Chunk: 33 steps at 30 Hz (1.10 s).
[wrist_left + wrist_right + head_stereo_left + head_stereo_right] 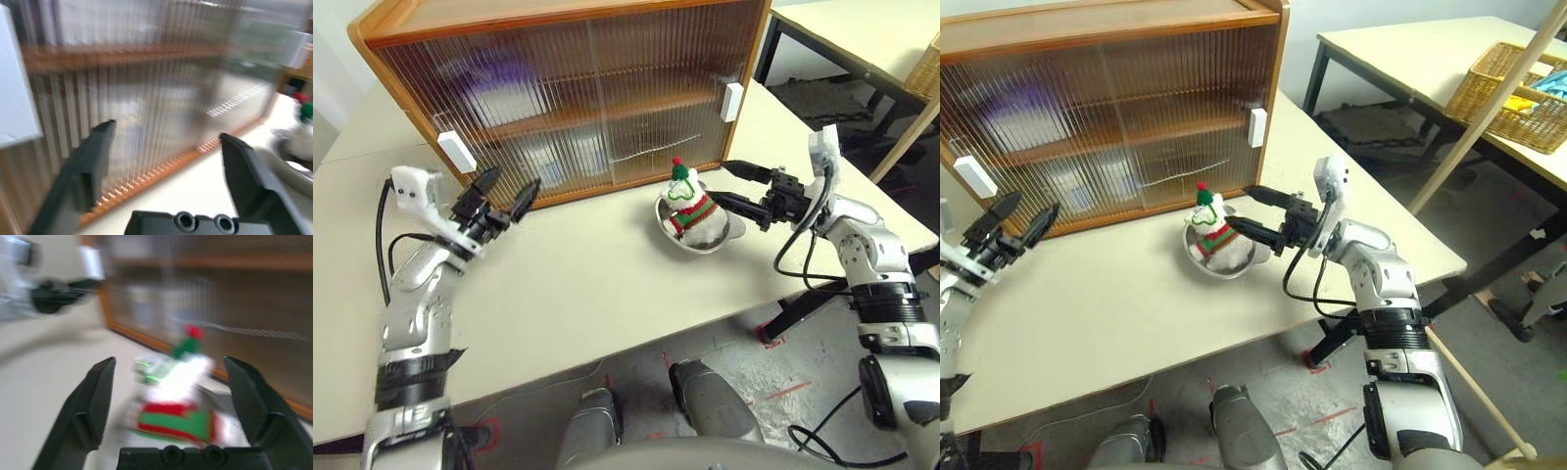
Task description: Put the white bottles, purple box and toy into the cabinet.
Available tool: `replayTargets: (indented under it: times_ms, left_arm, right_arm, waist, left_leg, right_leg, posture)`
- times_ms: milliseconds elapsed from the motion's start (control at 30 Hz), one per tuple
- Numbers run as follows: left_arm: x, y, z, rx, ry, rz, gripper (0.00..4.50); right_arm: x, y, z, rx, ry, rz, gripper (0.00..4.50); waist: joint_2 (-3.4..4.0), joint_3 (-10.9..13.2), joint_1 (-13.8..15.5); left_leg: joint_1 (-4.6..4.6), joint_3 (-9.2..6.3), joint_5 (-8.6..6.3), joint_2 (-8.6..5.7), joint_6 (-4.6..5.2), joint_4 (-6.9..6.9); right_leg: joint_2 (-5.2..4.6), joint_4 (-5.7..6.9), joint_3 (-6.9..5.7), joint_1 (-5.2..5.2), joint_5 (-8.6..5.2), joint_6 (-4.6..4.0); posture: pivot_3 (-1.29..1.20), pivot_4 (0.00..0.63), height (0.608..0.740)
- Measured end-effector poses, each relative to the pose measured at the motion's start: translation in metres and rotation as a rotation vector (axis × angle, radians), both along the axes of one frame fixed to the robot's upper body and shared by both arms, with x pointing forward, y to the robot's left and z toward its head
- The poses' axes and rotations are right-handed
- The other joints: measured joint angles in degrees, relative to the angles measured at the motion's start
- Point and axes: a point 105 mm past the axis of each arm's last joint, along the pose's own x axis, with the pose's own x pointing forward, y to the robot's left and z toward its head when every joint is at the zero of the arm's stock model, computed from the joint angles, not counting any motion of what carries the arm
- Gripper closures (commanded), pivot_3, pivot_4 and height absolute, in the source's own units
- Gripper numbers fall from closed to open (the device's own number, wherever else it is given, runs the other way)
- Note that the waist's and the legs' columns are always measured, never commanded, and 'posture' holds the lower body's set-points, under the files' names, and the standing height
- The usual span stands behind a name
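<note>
The toy (688, 204), a white plush with a striped scarf and a green hat, sits in a round steel bowl (710, 238) in front of the cabinet (568, 98). Both ribbed sliding doors are closed. My right gripper (722, 183) is open and level, its fingers on either side of the toy's right flank without touching it; the right wrist view has the toy (181, 382) between them. My left gripper (512, 181) is open and empty, close to the left door below its white handle (456, 151). A purple blur (494, 78) behind the glass on the upper shelf looks like the purple box. The white bottles are hidden.
The cabinet stands at the back of a pale table (568, 294), whose front edge runs close to me. To the right is a second table (1410, 59) with a wicker basket (1518, 93). A wooden pole (1474, 132) leans across the gap between the tables.
</note>
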Motion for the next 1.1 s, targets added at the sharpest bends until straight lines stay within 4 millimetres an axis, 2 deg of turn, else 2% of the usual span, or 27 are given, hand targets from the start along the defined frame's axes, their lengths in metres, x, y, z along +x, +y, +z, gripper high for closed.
replayTargets:
  times_ms: [167, 300, 500, 667, 767, 867, 1100]
  left_arm:
    - [-0.026, 0.004, 0.004, 0.035, 0.002, -0.122, 0.0]
    - [-0.035, 0.007, 0.003, 0.01, 0.002, -0.156, 0.0]
    - [-0.048, -0.002, 0.001, -0.049, 0.04, -0.221, 0.0]
    - [-0.052, 0.0, -0.002, -0.026, 0.047, -0.211, 0.0]
    - [-0.055, 0.004, -0.002, 0.028, 0.02, -0.205, 0.0]
    - [-0.064, 0.004, -0.015, 0.065, 0.043, -0.243, 0.0]
    - [-0.067, -0.004, -0.021, 0.105, 0.012, -0.27, 0.0]
  right_arm:
    - [0.024, -0.02, 0.011, -0.002, -0.046, -0.164, 2.94]
    - [0.042, -0.03, 0.027, 0.006, -0.105, -0.281, 4.42]
    - [0.06, -0.043, 0.038, -0.036, -0.162, -0.423, 4.47]
    - [0.069, -0.051, 0.043, -0.027, -0.174, -0.493, 4.47]
    - [0.075, -0.047, 0.051, -0.018, -0.19, -0.51, 4.47]
    - [0.08, -0.043, 0.056, -0.01, -0.199, -0.521, 4.47]
    - [0.089, -0.038, 0.049, -0.016, -0.149, -0.535, 4.47]
  waist:
    - [0.09, 0.0, 0.3]
    - [0.1, -0.1, 0.5]
    - [0.11, -0.1, 0.6]
    - [0.11, -0.1, 0.7]
    - [0.13, -0.1, 0.6]
    - [0.15, -0.1, 0.5]
    - [0.15, -0.1, 1.4]
  left_leg:
    - [-0.07, -0.04, -0.05, 0.3, 0.08, -0.19]
    - [-0.06, -0.05, -0.04, 0.37, 0.09, -0.24]
    - [-0.02, -0.08, -0.04, 0.41, 0.09, -0.23]
    - [0.0, -0.1, -0.04, 0.43, 0.08, -0.25]
    - [0.05, -0.11, -0.05, 0.45, 0.08, -0.25]
    - [0.08, -0.12, -0.06, 0.53, 0.07, -0.35]
    - [0.08, -0.12, -0.06, 0.63, 0.06, -0.4]
  right_leg:
    - [0.11, 0.03, -0.13, -0.14, -0.15, -0.22]
    - [0.12, 0.07, -0.15, -0.17, -0.16, -0.24]
    - [0.12, 0.12, -0.13, -0.15, -0.14, -0.26]
    - [0.12, 0.18, -0.14, -0.16, -0.14, -0.26]
    - [0.12, 0.22, -0.11, -0.16, -0.14, -0.26]
    - [0.12, 0.2, -0.1, -0.17, -0.16, -0.25]
    - [0.12, 0.22, -0.15, -0.19, -0.19, -0.36]
  posture:
    - [-0.24, 0.084, 0.74]
    - [-0.23, 0.084, 0.74]
    - [-0.23, 0.083, 0.74]
    - [-0.22, 0.082, 0.74]
    - [-0.22, 0.082, 0.74]
    - [-0.21, 0.084, 0.74]
    - [-0.19, 0.084, 0.74]
